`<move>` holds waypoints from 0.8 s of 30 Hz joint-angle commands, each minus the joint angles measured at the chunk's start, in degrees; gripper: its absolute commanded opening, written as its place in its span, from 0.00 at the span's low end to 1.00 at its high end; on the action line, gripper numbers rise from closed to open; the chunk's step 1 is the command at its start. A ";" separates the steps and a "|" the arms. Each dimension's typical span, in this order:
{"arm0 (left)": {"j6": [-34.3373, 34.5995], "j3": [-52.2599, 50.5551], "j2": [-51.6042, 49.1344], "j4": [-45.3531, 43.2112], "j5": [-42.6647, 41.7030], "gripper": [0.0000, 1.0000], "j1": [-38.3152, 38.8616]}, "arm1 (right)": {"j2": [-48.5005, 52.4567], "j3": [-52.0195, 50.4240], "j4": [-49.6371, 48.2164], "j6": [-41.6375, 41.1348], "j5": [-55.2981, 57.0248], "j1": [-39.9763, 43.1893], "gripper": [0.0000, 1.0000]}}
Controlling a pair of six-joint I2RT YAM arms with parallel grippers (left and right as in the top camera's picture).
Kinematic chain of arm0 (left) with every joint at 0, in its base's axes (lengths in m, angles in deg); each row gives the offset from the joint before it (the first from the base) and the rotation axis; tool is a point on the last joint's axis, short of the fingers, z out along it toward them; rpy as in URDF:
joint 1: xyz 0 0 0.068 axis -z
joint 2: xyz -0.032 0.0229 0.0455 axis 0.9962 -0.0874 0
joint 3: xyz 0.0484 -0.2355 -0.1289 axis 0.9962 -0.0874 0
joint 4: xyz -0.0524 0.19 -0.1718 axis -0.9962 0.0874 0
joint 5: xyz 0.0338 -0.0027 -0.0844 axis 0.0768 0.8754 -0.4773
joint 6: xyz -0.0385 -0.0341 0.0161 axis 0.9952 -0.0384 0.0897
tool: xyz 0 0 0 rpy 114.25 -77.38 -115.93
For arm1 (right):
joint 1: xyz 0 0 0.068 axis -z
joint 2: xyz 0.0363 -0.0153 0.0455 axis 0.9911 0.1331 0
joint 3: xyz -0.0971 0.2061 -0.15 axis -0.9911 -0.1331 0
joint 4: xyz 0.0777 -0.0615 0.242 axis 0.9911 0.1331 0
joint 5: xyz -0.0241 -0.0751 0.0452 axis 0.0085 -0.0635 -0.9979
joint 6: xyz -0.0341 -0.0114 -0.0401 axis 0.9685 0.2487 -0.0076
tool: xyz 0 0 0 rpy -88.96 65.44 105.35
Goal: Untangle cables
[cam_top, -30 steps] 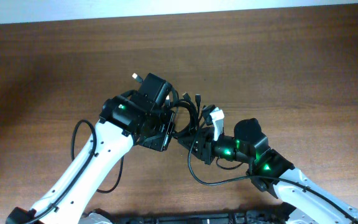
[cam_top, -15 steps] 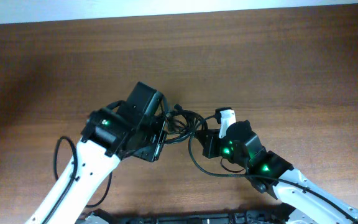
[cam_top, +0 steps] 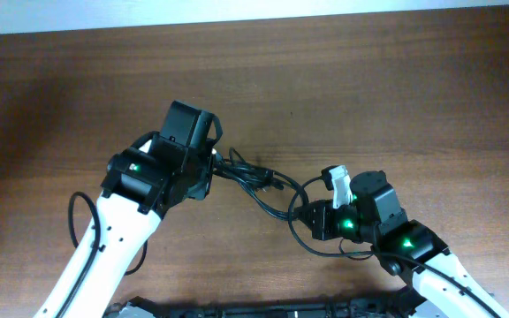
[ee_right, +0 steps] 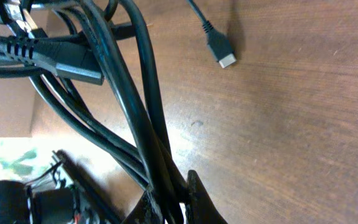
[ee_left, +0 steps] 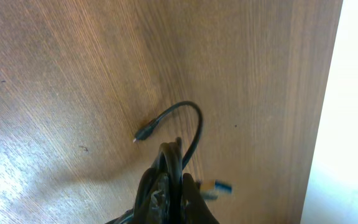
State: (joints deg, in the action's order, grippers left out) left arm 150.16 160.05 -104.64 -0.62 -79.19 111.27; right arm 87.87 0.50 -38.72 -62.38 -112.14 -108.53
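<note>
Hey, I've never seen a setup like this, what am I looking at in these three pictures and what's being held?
Two white robot arms work at a wooden table. One picture looks down from above; the other two are close-ups from a camera on each wrist. A tangle of thin black cables stretches between the arms. The left gripper is closed on one side of it, the right gripper on the other. A loose plug shows apart from the bundle in the right wrist picture.

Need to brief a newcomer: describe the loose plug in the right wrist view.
Above the table, the right gripper clamps a bundle of black cables. Up and right of it, one cable ends in a silver-tipped plug hanging alone, clear of the bundle.
</note>
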 commanded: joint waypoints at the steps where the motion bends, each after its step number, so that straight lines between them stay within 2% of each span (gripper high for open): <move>1: 0.98 0.59 1.14 -0.79 4.81 0.00 -0.94 | -0.44 -0.50 1.36 1.20 -0.85 0.76 0.32; 2: 0.98 0.59 1.14 -0.76 3.56 0.00 -0.94 | -0.44 -0.50 0.13 1.18 -0.87 0.76 0.53; 3: 0.98 0.59 1.14 -0.76 2.60 0.00 -0.94 | -0.44 -0.48 -1.77 1.18 -0.90 0.76 0.67; 4: 1.01 0.59 1.14 -0.74 2.08 0.00 -0.94 | -0.44 -0.48 -4.11 1.14 -0.87 0.76 0.86; 5: 2.84 0.59 1.14 -0.72 1.36 0.00 -0.94 | -0.42 -0.50 -6.75 -2.03 -0.90 0.74 0.96; 7: 5.75 0.59 1.14 -0.76 -0.28 0.00 -0.94 | -0.42 -0.50 -9.57 -9.51 -0.90 0.70 0.99; 10: 5.81 0.59 1.14 -0.79 -2.47 0.00 -0.94 | 0.00 -0.52 -9.38 -8.96 -2.60 -0.15 0.99; 11: 6.60 0.59 1.14 -0.81 -2.91 0.00 -0.94 | 0.37 -0.52 -9.42 -6.14 -2.58 -1.25 0.99; 13: 7.10 0.59 1.14 -1.95 -7.34 0.00 -0.94 | 4.24 -0.52 -10.43 13.51 -1.90 -6.43 0.99; 14: 7.08 0.59 1.14 -2.10 -9.25 0.00 -0.94 | 6.25 -0.52 -12.37 18.08 -0.87 -7.67 0.99; 16: 7.04 0.59 1.14 -2.01 -11.47 0.00 -0.94 | 9.81 -0.52 -17.14 20.48 3.13 -8.85 0.99; 17: 7.04 0.59 1.14 -2.03 -14.69 0.00 -0.92 | 15.10 -0.52 -25.42 20.44 5.55 -9.70 0.99; 18: 7.04 0.59 1.14 -2.03 -15.30 0.00 -0.90 | 17.42 -0.52 -29.09 20.44 5.51 -10.10 1.00; 21: 7.04 0.59 1.14 -2.03 -17.68 0.00 -0.79 | 25.07 -0.50 -40.79 18.67 5.55 -11.15 0.76; 22: 7.04 0.59 1.14 -2.03 -17.68 0.00 -0.79 | 26.08 -0.50 -42.01 16.87 5.57 -11.45 0.70; 23: 7.02 0.59 1.14 -2.03 -17.68 0.00 -0.79 | 26.45 -0.50 -42.32 15.63 5.57 -11.41 0.44; 24: 6.99 0.59 1.14 -2.03 -17.38 0.00 -0.79 | 26.21 -0.50 -42.34 15.17 5.09 -11.41 0.12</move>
State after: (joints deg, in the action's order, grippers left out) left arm 156.41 160.05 -104.53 -2.52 -94.47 110.35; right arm 113.57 -0.33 -80.51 -44.66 -107.22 -119.39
